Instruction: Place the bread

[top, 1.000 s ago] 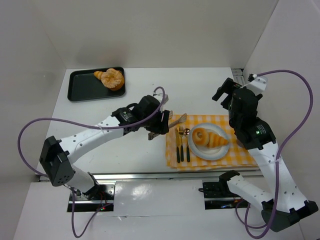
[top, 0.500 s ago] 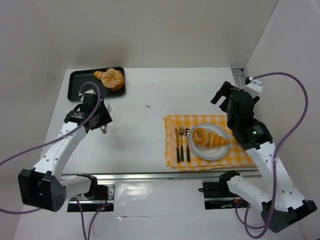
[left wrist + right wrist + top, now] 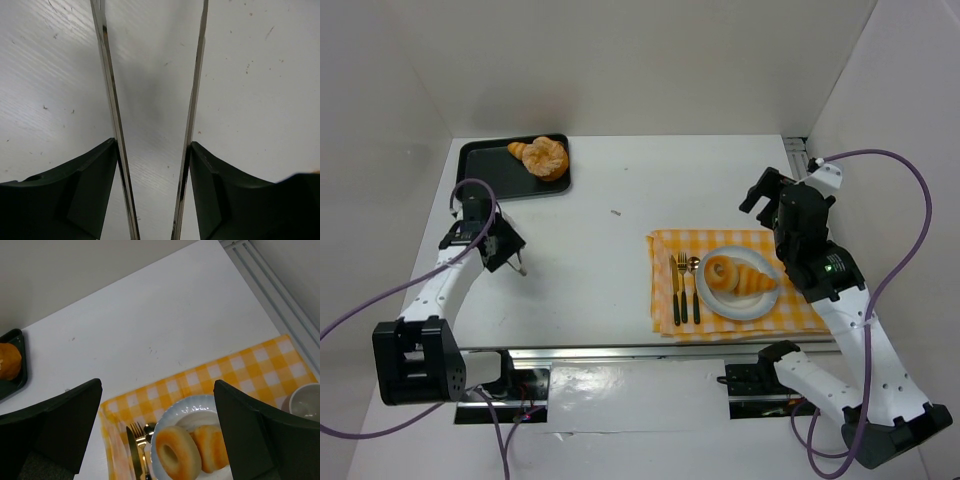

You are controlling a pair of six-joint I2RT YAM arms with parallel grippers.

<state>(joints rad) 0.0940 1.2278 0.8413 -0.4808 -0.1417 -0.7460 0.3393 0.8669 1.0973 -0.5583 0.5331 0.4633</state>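
Closest to the near edge of the bench point(image 3: 590, 290), toward its right corner, lies a yellow checked cloth point(image 3: 820, 310). On the cloth sits a white plate point(image 3: 195, 416), and the bread point(image 3: 740, 276) is on that plate. The right wrist view shows it as two pieces touching each other, a ring-shaped one and a cone-shaped one. Just left of the plate, also on the cloth, a knife point(image 3: 675, 298), a fork point(image 3: 684, 290) and a spoon point(image 3: 694, 285) lie side by side, running near to far. The right wrist view also catches a white cup point(image 3: 306, 401) on the cloth to the right of the plate.

A little farther in, near the left edge, the left hand point(image 3: 512, 258) hangs low over bare bench. The two thin metal arms of a pair of tongs stand apart between its black fingers, so it is part open and holds the tongs.

Farther again, toward the right edge, the right hand point(image 3: 765, 190) hovers above the far border of the cloth. Its dark fingers point(image 3: 60, 425) are spread wide and it grips nothing.

In the far left corner rests a black tray point(image 3: 485, 175) carrying more golden rolls point(image 3: 542, 157), close to the left hand and well apart from the right.
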